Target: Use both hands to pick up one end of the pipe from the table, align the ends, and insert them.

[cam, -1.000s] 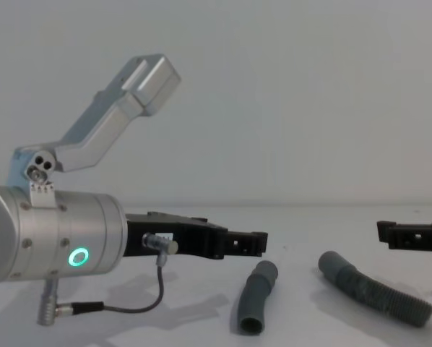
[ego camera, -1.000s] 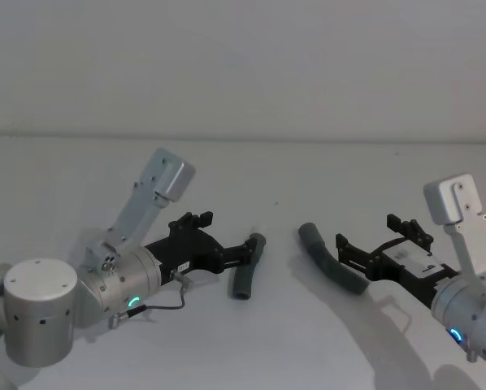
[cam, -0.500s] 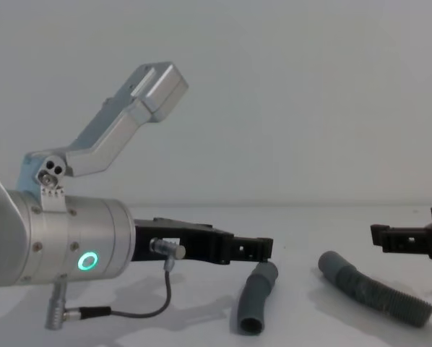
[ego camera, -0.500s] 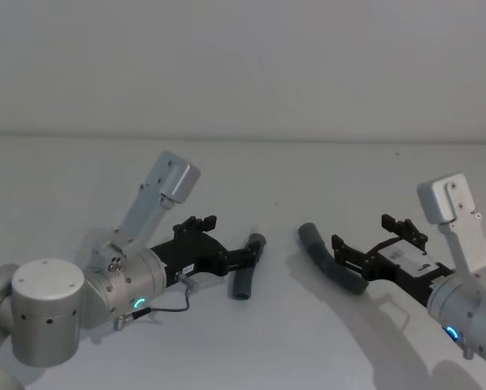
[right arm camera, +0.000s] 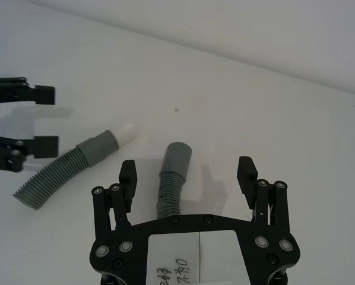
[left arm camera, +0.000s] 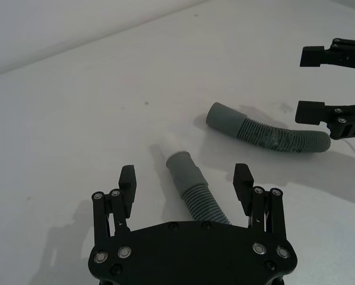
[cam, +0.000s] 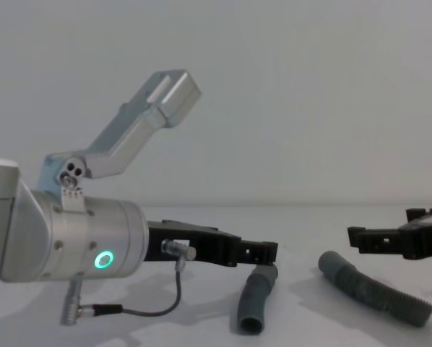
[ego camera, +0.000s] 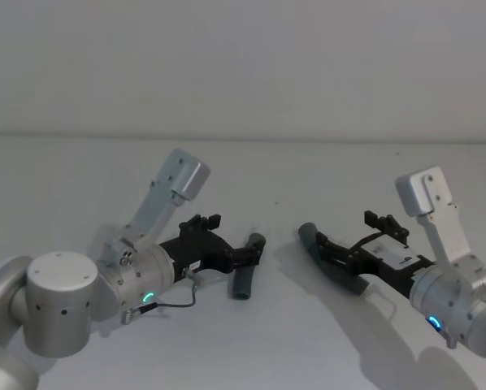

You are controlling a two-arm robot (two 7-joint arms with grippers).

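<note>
Since neither piece is off the table (ego camera: 80, 179) yet, I'm calling this the very start of the job, basically just the reach-in part. Over on my left, I'm holding the left gripper (left arm camera: 185, 175) spread wide around the short piece (left arm camera: 192, 184), one finger on either side with a gap showing on both, so it's gripping nothing. That piece is lying flat on the table, with its white tip (left arm camera: 173, 144) poking out past my fingertips. Moving across, the ribbed piece (ego camera: 332, 264) is lying flat too, well apart from the short one, with its smooth cuff (right arm camera: 177, 155) at the end nearer the short piece. On my right, I'm straddling that one with the right gripper (right arm camera: 187, 171), which is also wide open and clamping nothing. So as far as I'm judging it, all the real work is waiting: closing on both pieces, lifting them, lining the white tip up with the cuff, and pushing it in.
</note>
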